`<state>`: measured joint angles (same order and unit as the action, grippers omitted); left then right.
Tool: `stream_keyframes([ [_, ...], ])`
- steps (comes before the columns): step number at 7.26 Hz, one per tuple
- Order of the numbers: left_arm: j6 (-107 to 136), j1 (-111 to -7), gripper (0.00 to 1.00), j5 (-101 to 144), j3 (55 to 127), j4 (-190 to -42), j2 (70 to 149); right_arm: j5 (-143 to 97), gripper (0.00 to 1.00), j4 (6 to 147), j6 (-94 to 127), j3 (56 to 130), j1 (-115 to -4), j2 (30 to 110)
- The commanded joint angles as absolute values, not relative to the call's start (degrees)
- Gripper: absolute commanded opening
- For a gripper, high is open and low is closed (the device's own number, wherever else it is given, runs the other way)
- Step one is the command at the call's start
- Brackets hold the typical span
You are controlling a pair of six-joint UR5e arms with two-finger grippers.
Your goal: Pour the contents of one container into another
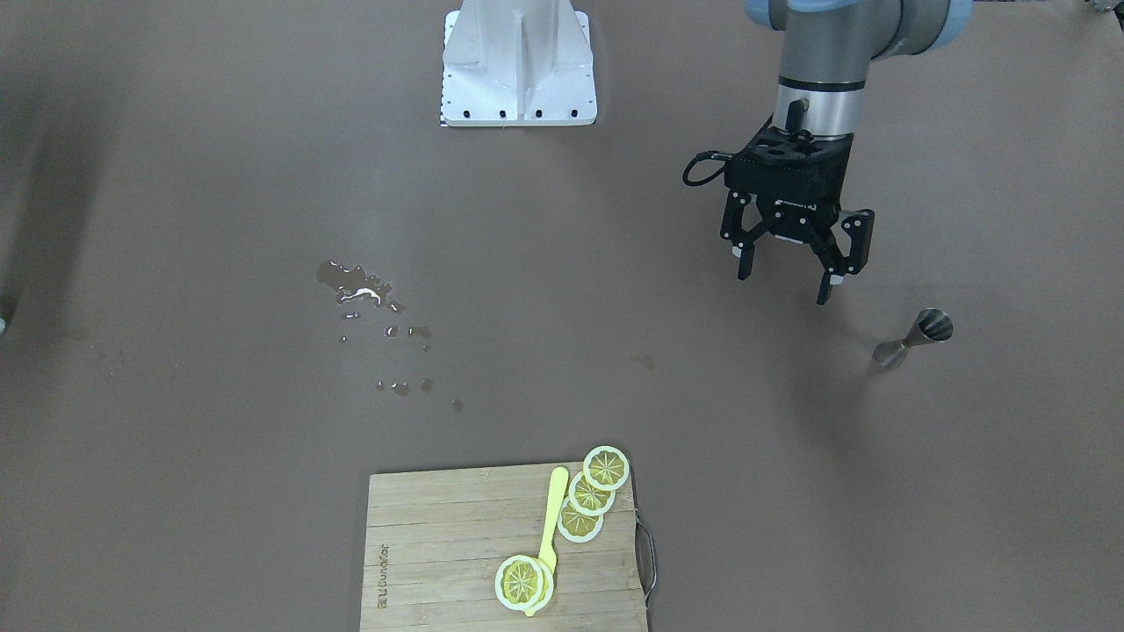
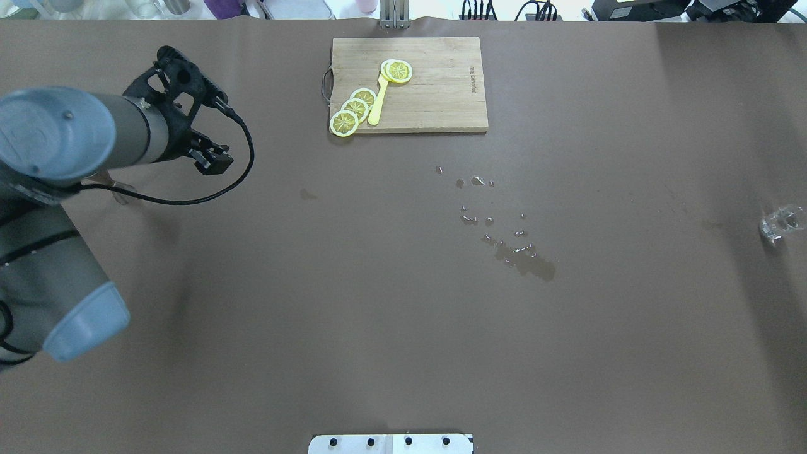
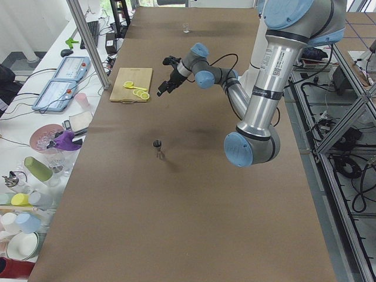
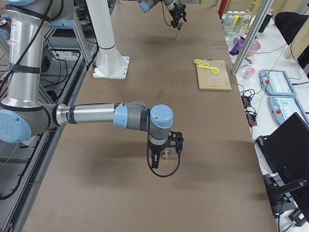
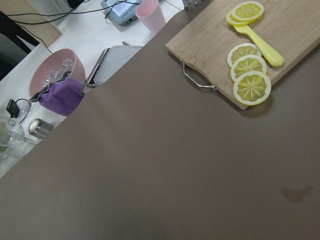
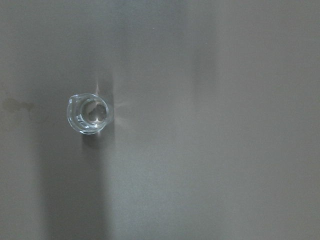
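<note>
The grey steel jigger stands upright on the brown table; in the exterior left view the jigger stands alone. My left gripper hangs open and empty above the table, apart from the jigger and closer to the robot's base. The small clear glass stands at the table's far right end, and the right wrist view looks straight down into the glass. In the exterior right view my right gripper hovers right at the glass; it is open.
A wooden cutting board with lemon slices and a yellow utensil lies at the table's far edge. Spilled liquid dots the middle. The white robot base is at the near edge. A pink bowl sits off the table.
</note>
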<state>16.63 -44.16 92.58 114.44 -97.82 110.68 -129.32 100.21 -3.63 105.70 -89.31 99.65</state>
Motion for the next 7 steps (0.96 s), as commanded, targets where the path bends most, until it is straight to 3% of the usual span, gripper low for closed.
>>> stream_keyframes([
  [1, 6.4, -55.1, 0.95, 110.0, 111.2, -97.8, 110.2, -129.3, 1.0, 99.7, -3.8, 106.6, -87.9, 99.1],
  [5, -6.4, -77.5, 0.97, 125.7, 104.9, -97.7, 102.0, -129.1, 1.0, 99.6, -3.6, 106.3, -87.9, 97.6],
  [7, -8.4, -84.8, 0.97, 133.4, 103.9, -97.4, 92.4, -129.4, 1.0, 99.7, -3.2, 106.3, -87.4, 95.9],
])
